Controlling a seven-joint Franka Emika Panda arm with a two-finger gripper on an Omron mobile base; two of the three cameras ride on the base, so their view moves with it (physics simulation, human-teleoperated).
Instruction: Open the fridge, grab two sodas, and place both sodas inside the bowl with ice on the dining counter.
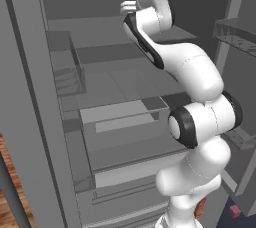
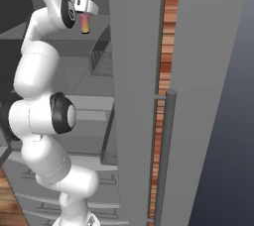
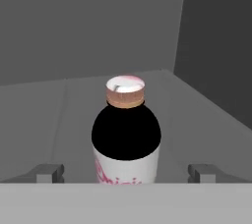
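On a grey shelf [image 3: 74, 115] high inside the fridge [image 1: 30, 97], a soda bottle [image 3: 126, 134] stands upright. In the hand view it shows a pale cap with a pinkish sheen over a tan ring, a rounded black shoulder and a white label with pink lettering below. It sits toward the near part of the shelf, with the plain grey back wall well behind it and a darker side wall off to the right.

The gripper [image 3: 126, 173] is spread wide, one small grey fingertip [image 3: 47, 172] to the left of the bottle and the other to the right, each standing clear of its sides. Nothing is gripped; the bottle stands between the fingers, untouched.

From the right base view, a slim pink-orange bottle [image 2: 85, 24] peeks out just beyond the hand, up near the top of the cabinet.

The white arm [image 1: 200, 122] rises from the floor and reaches up and into the open fridge, past grey shelves and drawers [image 1: 125, 172] lower down. The right door [image 2: 144, 96] stands swung out, its vertical bar handle [image 2: 166, 155] toward me, with a strip of orange wooden floor [image 2: 166, 46] showing beside it.
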